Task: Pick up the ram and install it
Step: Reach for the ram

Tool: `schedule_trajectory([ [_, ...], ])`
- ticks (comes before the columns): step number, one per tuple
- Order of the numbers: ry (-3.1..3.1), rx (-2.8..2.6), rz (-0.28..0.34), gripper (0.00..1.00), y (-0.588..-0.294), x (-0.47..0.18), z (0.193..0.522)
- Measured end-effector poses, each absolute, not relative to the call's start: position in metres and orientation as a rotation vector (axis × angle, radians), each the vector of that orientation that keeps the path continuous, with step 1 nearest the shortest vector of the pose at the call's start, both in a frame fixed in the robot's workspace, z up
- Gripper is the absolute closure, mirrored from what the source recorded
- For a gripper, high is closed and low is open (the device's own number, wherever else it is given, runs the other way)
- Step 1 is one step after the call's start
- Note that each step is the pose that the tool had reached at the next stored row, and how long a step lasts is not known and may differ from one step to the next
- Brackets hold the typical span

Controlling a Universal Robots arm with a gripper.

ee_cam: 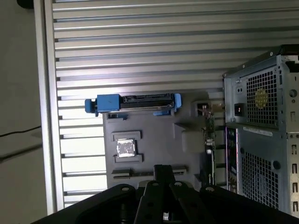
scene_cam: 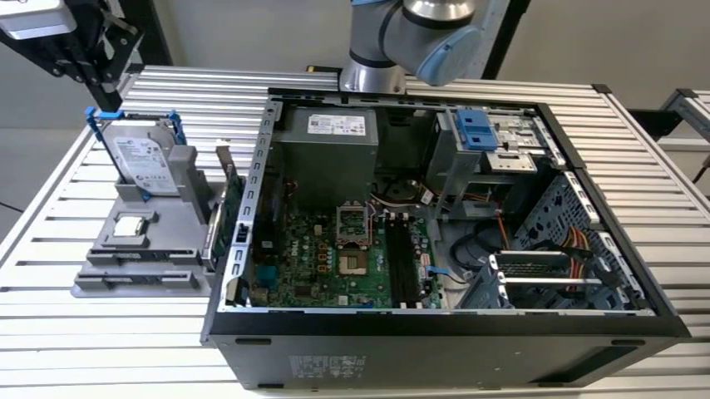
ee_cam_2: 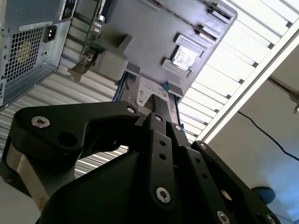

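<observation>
Standing on edge in the gray holder [ee_cam: 149, 137], away from the fingertips of the gripper [ee_cam: 164, 169], which appear pressed together and empty, the ram [ee_cam: 126, 173] is judged light, stiff and fragile, best taken across its flat faces at mid-length.

The slatted metal tabletop [scene_cam: 56, 332] carries two things: a grey parts holder [scene_cam: 145, 278] lying below the pincer [scene_cam: 106, 71], and an open computer case [scene_cam: 444, 349] just beside this holder, farther from the pincer.
</observation>
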State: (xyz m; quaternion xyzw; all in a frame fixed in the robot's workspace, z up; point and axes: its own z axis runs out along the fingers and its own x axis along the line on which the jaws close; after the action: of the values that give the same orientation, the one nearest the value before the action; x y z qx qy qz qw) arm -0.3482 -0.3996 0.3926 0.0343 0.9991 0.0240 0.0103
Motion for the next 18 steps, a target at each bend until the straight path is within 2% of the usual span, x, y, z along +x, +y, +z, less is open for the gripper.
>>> schedule_trajectory([
  [18,3.118,0.107,0.075,1.00,-0.411,-0.349,0.393],
])
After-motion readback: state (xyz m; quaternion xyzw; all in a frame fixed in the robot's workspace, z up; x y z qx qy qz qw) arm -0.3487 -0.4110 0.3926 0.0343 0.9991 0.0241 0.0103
